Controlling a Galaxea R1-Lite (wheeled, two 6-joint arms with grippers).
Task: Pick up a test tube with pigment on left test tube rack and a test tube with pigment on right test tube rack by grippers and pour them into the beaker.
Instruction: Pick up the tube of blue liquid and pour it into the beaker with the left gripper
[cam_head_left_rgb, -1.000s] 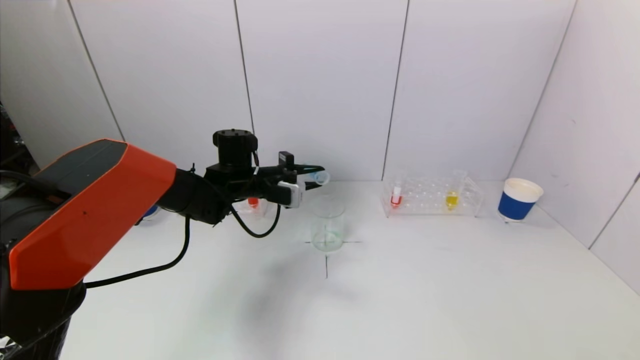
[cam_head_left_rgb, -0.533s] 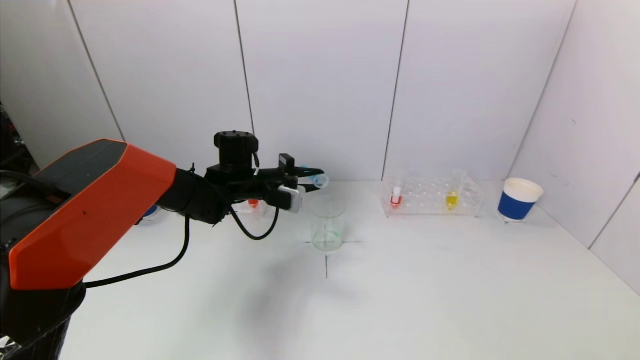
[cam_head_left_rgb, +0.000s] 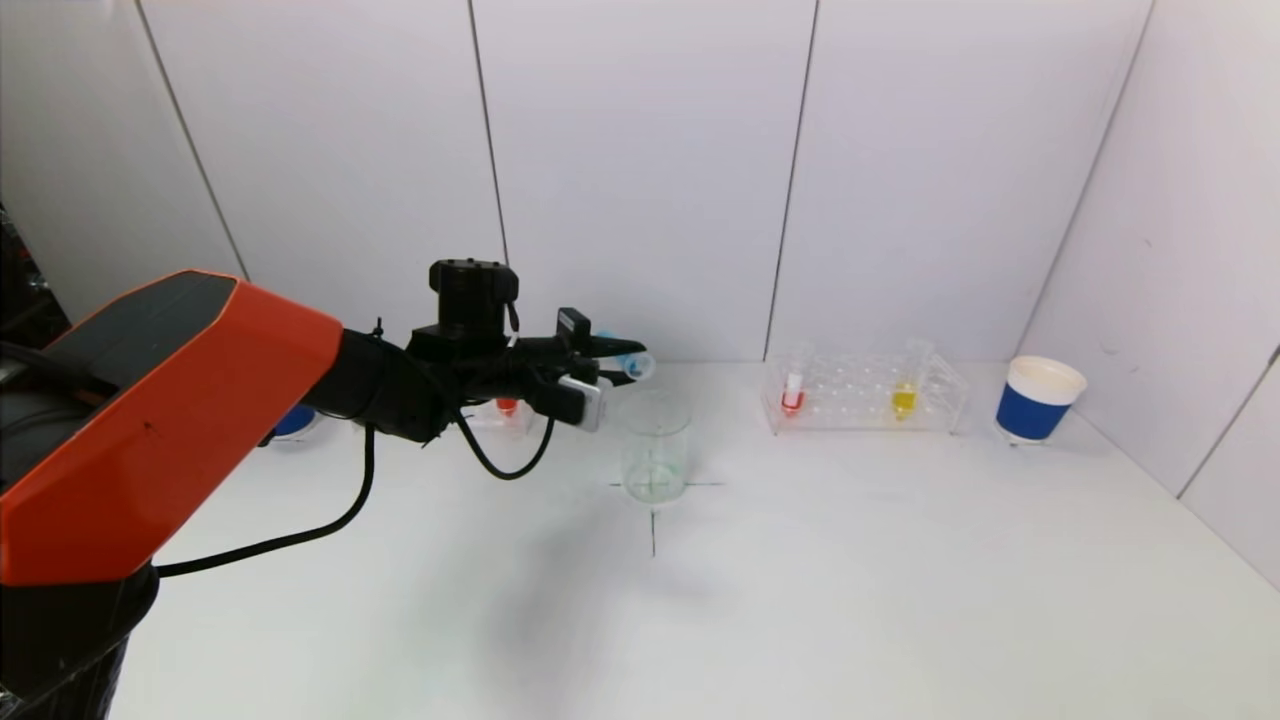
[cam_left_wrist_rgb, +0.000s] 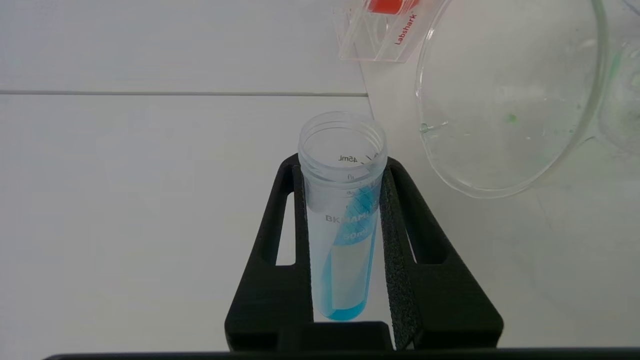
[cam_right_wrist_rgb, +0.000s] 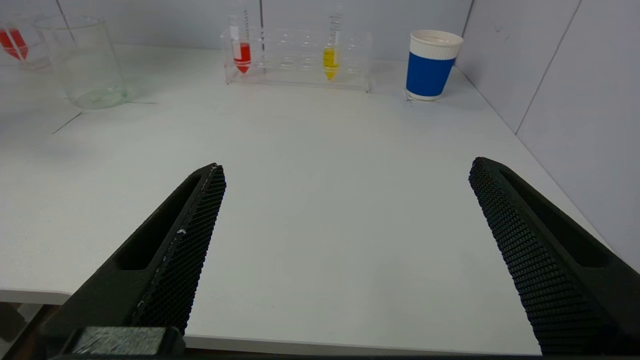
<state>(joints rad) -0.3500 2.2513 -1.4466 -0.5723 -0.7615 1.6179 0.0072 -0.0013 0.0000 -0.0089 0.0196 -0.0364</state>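
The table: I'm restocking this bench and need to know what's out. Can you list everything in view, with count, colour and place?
Beaker: one, clear, greenish residue at the bottom, table centre on a marked cross.
Blue tube: one, clear with blue pigment, lying near level in the left claw, mouth up and behind the beaker.
Left rack: one, clear, mostly hidden behind the left arm, holding one red tube.
Right rack: one, clear, back right, holding a red tube and a yellow tube.
Cups: two, one blue with white rim, far right of the right rack, the other blue, at the left, mostly hidden behind the left arm.
Table: one, white.
Left claw: shut on the blue tube.
Right claw: open, raised well above the table's near edge.
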